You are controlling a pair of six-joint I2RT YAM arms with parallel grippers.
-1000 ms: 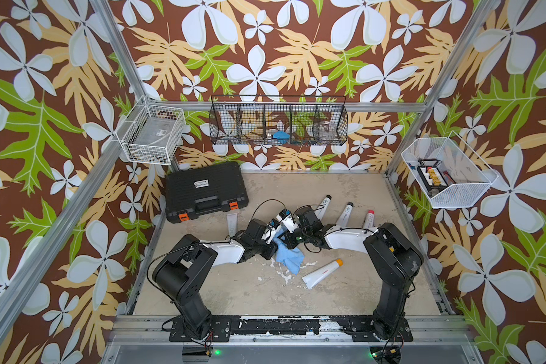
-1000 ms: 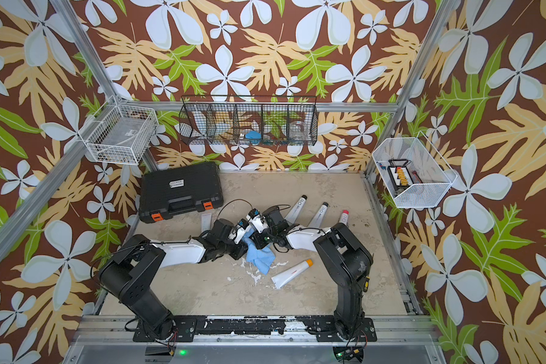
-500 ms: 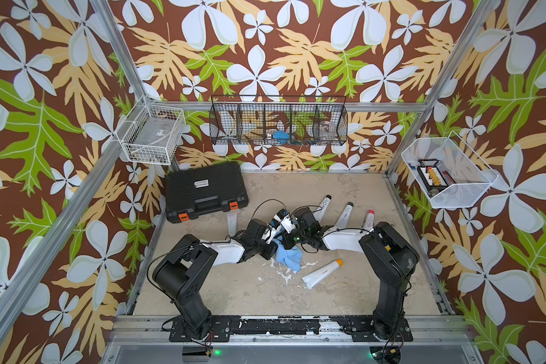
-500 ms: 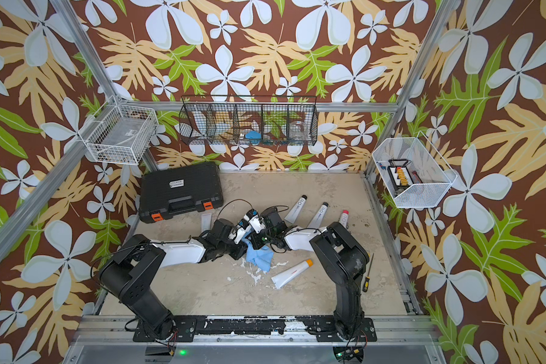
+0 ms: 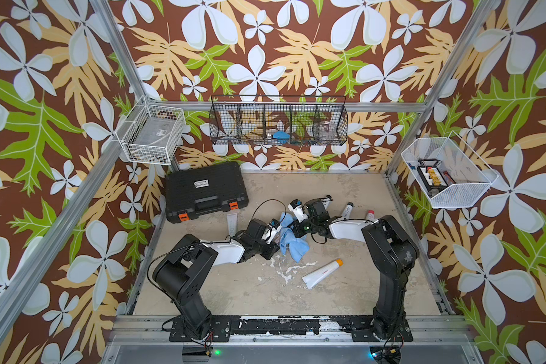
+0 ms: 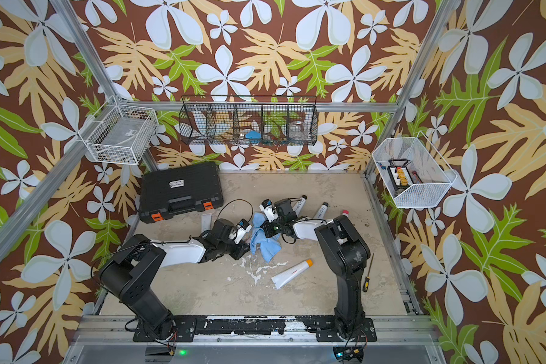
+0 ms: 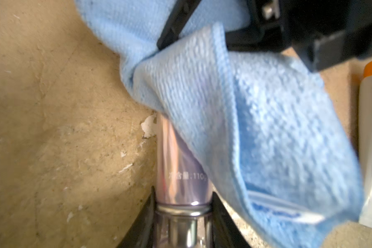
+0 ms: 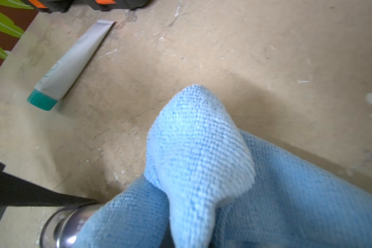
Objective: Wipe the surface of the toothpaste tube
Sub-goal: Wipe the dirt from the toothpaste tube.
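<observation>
While both top views hide it under blue cloth (image 5: 293, 244), left wrist view shows purple toothpaste tube (image 7: 176, 154) at middle of tabletop (image 5: 234, 290), cap end clamped between left gripper (image 7: 183, 193) fingers. Right gripper (image 5: 292, 227) pinched shut on cloth, draped over tube. Screwdriver (image 6: 368, 274) shows in a top view, beside right arm base. Tube print: "110g"; characters before it blurred. Cloth tag (image 7: 284, 211) writing illegible. Tube's far end hidden under cloth.
</observation>
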